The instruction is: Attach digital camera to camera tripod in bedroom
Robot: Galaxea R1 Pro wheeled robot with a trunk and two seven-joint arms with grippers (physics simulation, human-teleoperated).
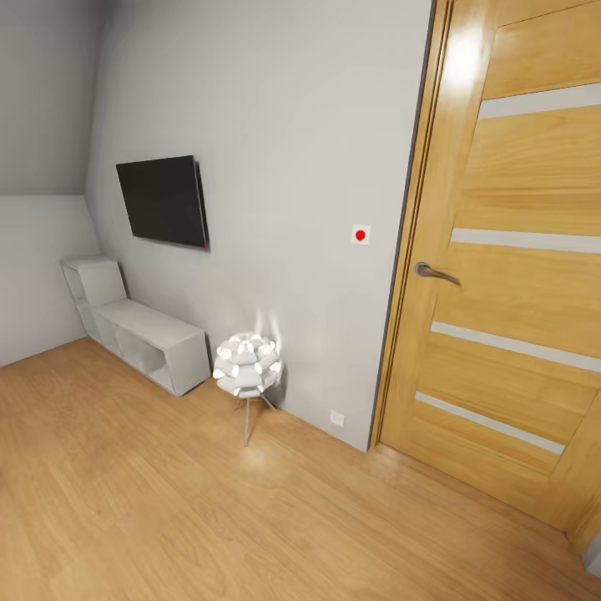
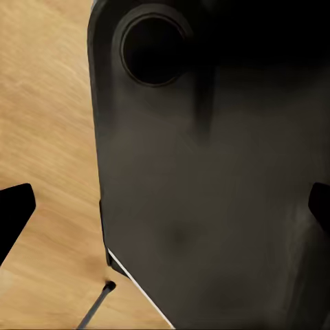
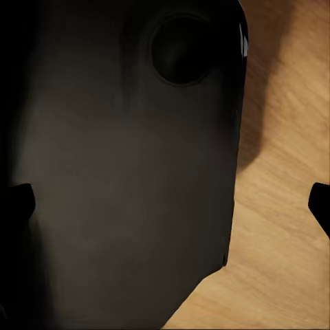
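A bedroom corner fills the head camera's frame: grey wall (image 1: pixel 292 125), wall-mounted TV (image 1: pixel 163 200), a low white shelf unit (image 1: pixel 146 334) along the skirting, a white ball lamp (image 1: pixel 247 364) on thin legs beside it, and an oak door (image 1: pixel 517 275) with a metal handle (image 1: pixel 436 272) at the right. A small white switch with a red dot (image 1: pixel 361 235) sits on the wall between TV and door.

The digital camera and the camera tripod are not in sight here, so which way either lies from the claws, and which arm is nearer, cannot be told; the robot appears to be in transit, likely needing to turn away from this wall to find them.

Both wrist cameras look down past a dark body panel of the robot (image 2: pixel 206 179) onto the wood floor (image 2: pixel 48 103). The left claw (image 2: pixel 168 206) has its dark fingertips (image 2: pixel 14 213) at opposite edges of the frame, spread apart and holding nothing; the right claw (image 3: pixel 172 203) likewise stands apart and empty, fingertips (image 3: pixel 320 203) wide.
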